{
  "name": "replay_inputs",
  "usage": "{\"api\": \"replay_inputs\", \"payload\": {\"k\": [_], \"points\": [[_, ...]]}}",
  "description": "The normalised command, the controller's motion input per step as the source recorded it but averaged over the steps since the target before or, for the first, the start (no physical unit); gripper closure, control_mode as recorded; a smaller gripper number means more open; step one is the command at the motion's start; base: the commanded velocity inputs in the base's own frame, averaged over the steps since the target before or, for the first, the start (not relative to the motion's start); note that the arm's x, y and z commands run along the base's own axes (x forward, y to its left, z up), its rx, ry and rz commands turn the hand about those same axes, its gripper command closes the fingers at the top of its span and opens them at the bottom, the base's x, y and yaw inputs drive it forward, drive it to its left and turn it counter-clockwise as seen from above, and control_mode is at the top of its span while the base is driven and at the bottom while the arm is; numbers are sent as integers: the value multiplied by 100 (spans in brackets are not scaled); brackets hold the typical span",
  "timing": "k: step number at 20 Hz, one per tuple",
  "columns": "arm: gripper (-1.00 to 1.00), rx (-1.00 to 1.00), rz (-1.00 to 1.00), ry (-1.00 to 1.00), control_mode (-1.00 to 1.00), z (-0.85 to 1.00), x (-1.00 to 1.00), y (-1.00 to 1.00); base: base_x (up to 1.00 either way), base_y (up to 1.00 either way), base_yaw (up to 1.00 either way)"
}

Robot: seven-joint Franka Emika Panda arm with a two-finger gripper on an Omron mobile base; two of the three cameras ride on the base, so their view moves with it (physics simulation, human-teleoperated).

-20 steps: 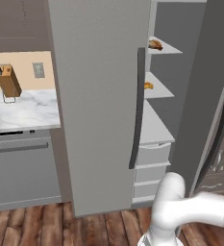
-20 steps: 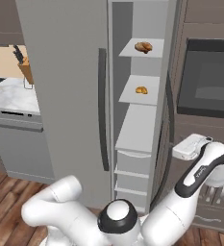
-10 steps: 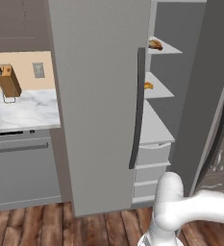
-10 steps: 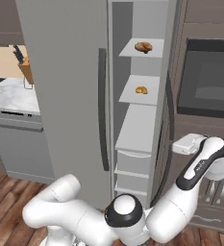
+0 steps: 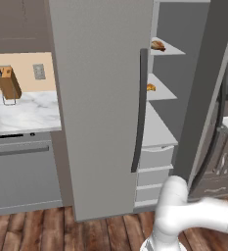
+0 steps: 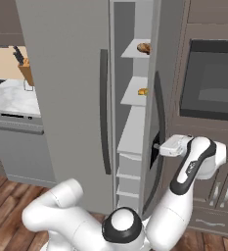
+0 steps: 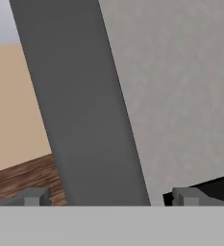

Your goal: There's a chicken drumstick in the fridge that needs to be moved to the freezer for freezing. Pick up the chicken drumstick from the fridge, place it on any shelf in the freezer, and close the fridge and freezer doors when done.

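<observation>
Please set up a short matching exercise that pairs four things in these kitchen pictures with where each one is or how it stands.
Things:
1. knife block
2. right fridge door
3. left fridge door
4. gripper

Places or states:
a. shut
b. on the marble counter
c. against the open door's handle
d. standing open

Pairs: 1-b, 2-d, 3-a, 4-c
</observation>
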Motion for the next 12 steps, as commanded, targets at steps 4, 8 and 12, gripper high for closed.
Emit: {"api": "replay_inputs", "payload": {"k": [4, 8, 12], "points": [[-100, -1, -8, -6, -100, -8, 0, 100, 0, 0, 0], [-100, 0, -12, -11, -100, -1, 0, 100, 0, 0, 0], [-100, 0, -17, -9, -100, 0, 0, 100, 0, 0, 0]]}}
